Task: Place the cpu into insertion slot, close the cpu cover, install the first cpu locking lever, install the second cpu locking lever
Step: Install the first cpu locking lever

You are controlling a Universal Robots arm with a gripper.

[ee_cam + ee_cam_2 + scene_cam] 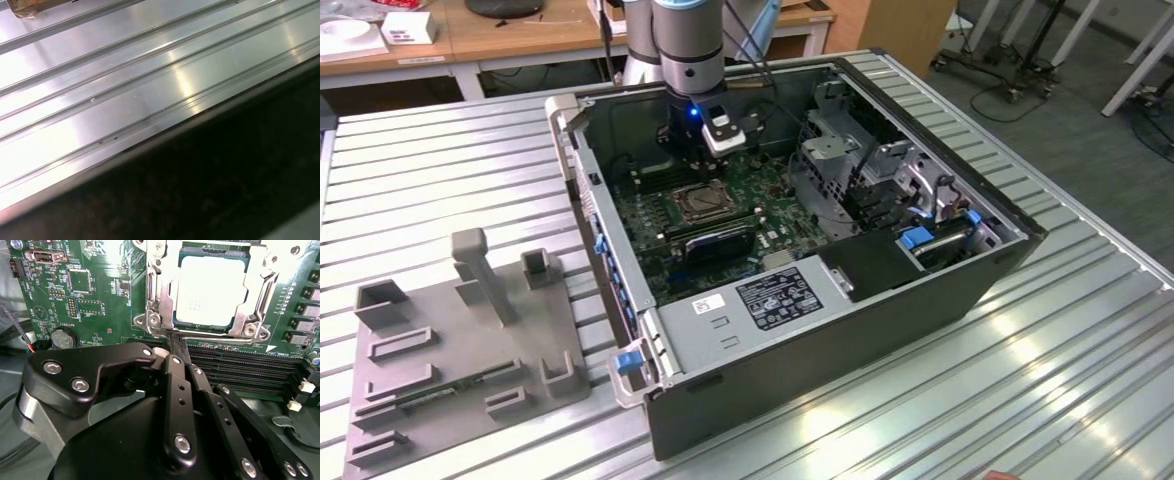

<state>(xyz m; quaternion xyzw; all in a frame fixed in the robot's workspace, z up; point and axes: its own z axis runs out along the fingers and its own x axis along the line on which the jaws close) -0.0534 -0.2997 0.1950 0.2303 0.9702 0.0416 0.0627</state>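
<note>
Inside the open black tower computer case (854, 330), the arm's black two-fingered gripper (179, 347) hangs low over the green motherboard (100, 300). In the second wrist view its fingers are drawn together, with nothing we can make out between them. Their tips sit at the edge of the square metal-rimmed insertion slot (698, 205), on the side facing the long black memory slots (240, 365).

The small square cpu with its pale metal top (212, 290) lies seated in that slot. The thin silvery cpu cover frame (159, 295) is down around it, overlapping its edges. We cannot tell whether either locking lever is latched.

We judge the work to be at the lever stage. Done well, it calls for:
- a firm, steady push along the lever's own arc, so that it goes under its catch;
- tips kept off the chip's face;
- tips kept clear of the memory slots just beside them.

A slip there could scrape the board.

The case rests on a ribbed aluminium table (454, 170), whose bright grooves also run across the first wrist view. Towards the exterior view's left lies a grey moulded fixture plate with upright holders (454, 350), well apart from the case. Behind stand wooden desks (520, 40), and a grey floor stretches off to the exterior view's right.
</note>
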